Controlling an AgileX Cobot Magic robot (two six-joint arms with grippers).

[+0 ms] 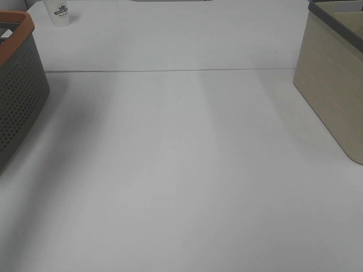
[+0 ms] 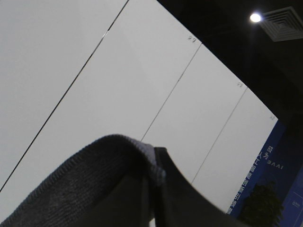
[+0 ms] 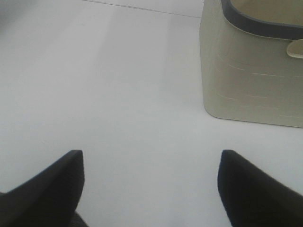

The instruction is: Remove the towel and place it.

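Observation:
The towel (image 2: 85, 175), dark charcoal-grey terry with a stitched hem, shows only in the left wrist view. It is draped over my left gripper (image 2: 152, 198), whose dark fingers are closed together with the cloth pinched at them. That camera points up at a white panelled wall and a dark ceiling. My right gripper (image 3: 150, 184) is open and empty, well above the white table (image 3: 118, 94). Neither gripper nor the towel shows in the exterior high view.
A dark grey perforated basket with an orange rim (image 1: 17, 96) stands at the table's left edge. A beige bin with a grey rim (image 1: 334, 85) stands at the right, also in the right wrist view (image 3: 251, 80). A white paper cup (image 1: 59, 12) stands at the far left.

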